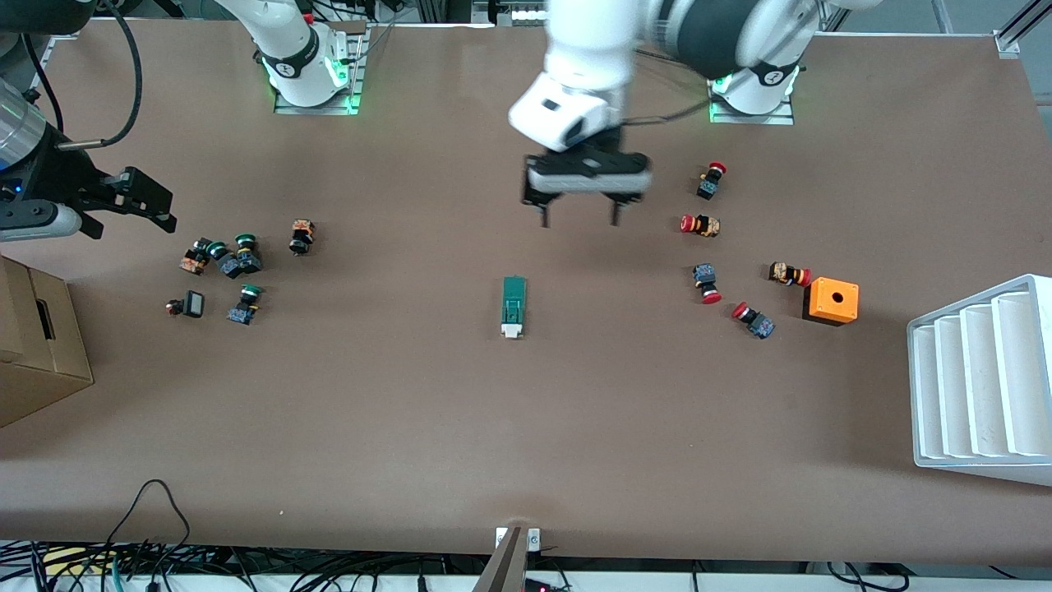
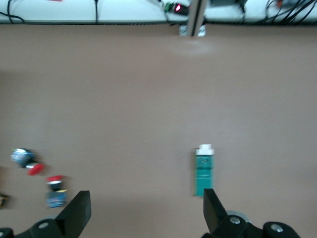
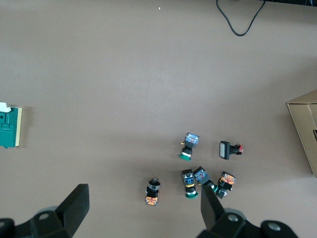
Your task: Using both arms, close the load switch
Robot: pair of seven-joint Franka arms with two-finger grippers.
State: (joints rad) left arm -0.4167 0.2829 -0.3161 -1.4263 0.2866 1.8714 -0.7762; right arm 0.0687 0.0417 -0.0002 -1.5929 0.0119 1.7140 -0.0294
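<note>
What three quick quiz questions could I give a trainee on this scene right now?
1. True or false: the left end effector is shut on the load switch.
2. Which end of the switch is nearer the front camera: A) white tab, B) green end?
3. Fill in: the right end effector hangs open above the table toward the right arm's end, near the ____-capped buttons.

Key: 1. False; it is open in the air, and the switch lies alone on the table. 2. A. 3. green.
</note>
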